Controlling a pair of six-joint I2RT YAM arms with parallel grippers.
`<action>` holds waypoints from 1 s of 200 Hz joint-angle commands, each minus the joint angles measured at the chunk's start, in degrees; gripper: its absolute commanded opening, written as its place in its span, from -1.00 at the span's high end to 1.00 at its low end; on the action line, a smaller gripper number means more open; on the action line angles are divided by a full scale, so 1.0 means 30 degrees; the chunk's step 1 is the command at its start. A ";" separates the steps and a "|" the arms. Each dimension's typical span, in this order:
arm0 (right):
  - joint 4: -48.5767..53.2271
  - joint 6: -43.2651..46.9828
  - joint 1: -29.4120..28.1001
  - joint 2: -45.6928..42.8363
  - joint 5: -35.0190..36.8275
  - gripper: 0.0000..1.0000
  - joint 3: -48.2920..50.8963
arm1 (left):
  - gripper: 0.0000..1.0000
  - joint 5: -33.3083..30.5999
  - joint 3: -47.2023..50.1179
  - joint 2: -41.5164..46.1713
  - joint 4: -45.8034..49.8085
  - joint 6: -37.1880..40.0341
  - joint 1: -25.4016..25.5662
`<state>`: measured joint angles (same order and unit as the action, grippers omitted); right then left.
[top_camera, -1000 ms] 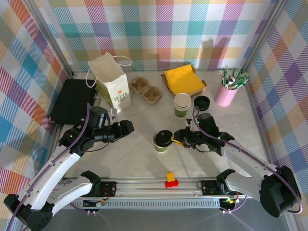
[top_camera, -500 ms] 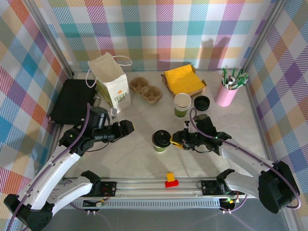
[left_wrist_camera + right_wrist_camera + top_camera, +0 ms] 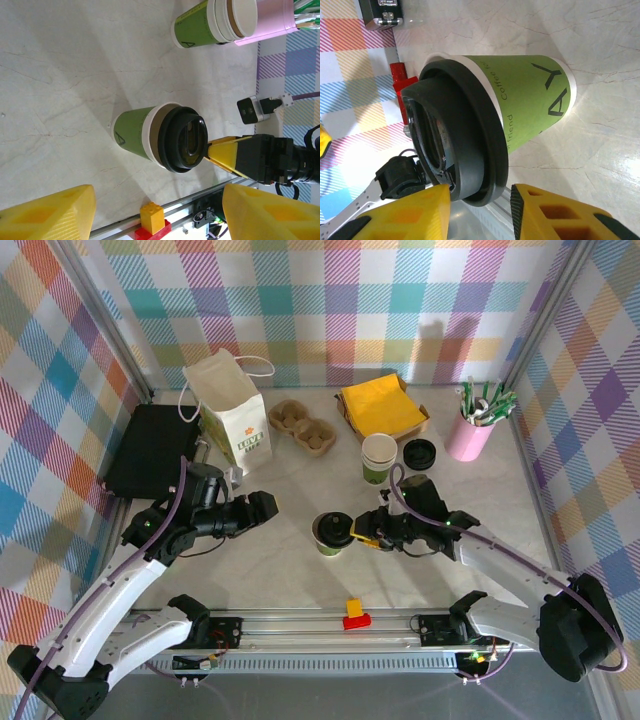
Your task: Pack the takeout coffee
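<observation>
Nearly at the middle of the worktop (image 3: 270,570), a little toward its near edge, the takeout coffee (image 3: 333,533) stands upright, green with a black lid. The right gripper (image 3: 363,531) meets it from the right, its fingers (image 3: 555,215) narrowed on the lid's rim. The left gripper (image 3: 262,506) hangs apart to the left, its fingers (image 3: 55,210) spread wide.
</observation>
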<state>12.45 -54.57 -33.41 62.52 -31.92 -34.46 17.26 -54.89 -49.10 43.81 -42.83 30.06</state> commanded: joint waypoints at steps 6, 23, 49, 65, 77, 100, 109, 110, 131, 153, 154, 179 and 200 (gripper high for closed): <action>0.0785 0.0591 -0.0143 -0.0391 0.0196 0.18 -0.0795 | -0.35 -0.0156 0.0122 0.0167 0.0360 -0.0050 -0.0119; 0.1784 0.1165 -0.0143 -0.0406 0.0560 0.13 -0.1373 | -0.35 -0.0171 0.0134 0.0218 0.0394 -0.0003 -0.0108; 0.3233 0.1978 -0.0230 -0.0423 0.1126 0.08 -0.2398 | -0.35 -0.0243 0.0089 0.0247 0.0396 -0.0014 -0.0104; 0.3482 0.2212 -0.0362 -0.0348 0.1225 0.07 -0.2803 | -0.36 -0.0272 0.0061 0.0207 0.0396 0.0009 -0.0119; 0.3498 0.2323 -0.0436 -0.0203 0.1315 0.06 -0.3025 | -0.35 -0.0244 0.0051 0.0188 0.0367 0.0010 -0.0121; 0.3355 0.2392 -0.0611 0.0288 0.1420 0.06 -0.3194 | -0.35 -0.0237 0.0013 0.0177 0.0367 0.0023 -0.0119; 0.3228 0.2405 -0.0694 0.0517 0.1388 0.06 -0.3304 | -0.35 -0.0272 -0.0024 0.0202 0.0418 0.0036 -0.0119; 0.3202 0.2401 -0.0711 0.0546 0.1386 0.06 -0.3307 | -0.35 -0.0273 -0.0018 0.0199 0.0422 0.0052 -0.0119; 0.2959 0.2401 -0.0872 0.1019 0.1336 0.05 -0.3534 | -0.35 -0.0303 -0.0084 0.0195 0.0511 0.0067 -0.0119; 0.2713 0.2425 -0.1064 0.1437 0.1268 0.05 -0.3770 | -0.35 -0.0361 -0.0105 0.0167 0.0572 0.0129 -0.0126; 0.2710 0.2441 -0.1072 0.1460 0.1267 0.05 -0.3789 | -0.35 -0.0361 -0.0103 0.0166 0.0572 0.0127 -0.0123; 0.2548 0.2490 -0.1296 0.1862 0.1237 0.05 -0.4039 | -0.35 -0.0361 -0.0130 0.0167 0.0601 0.0194 -0.0119; 0.2472 0.2545 -0.1512 0.2094 0.1270 0.05 -0.4188 | -0.35 -0.0435 -0.0131 0.0134 0.0660 0.0261 -0.0119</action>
<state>20.62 -48.51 -37.15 68.03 -28.05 -45.08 16.80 -54.89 -49.10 44.95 -42.76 30.06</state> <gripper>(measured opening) 0.475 0.677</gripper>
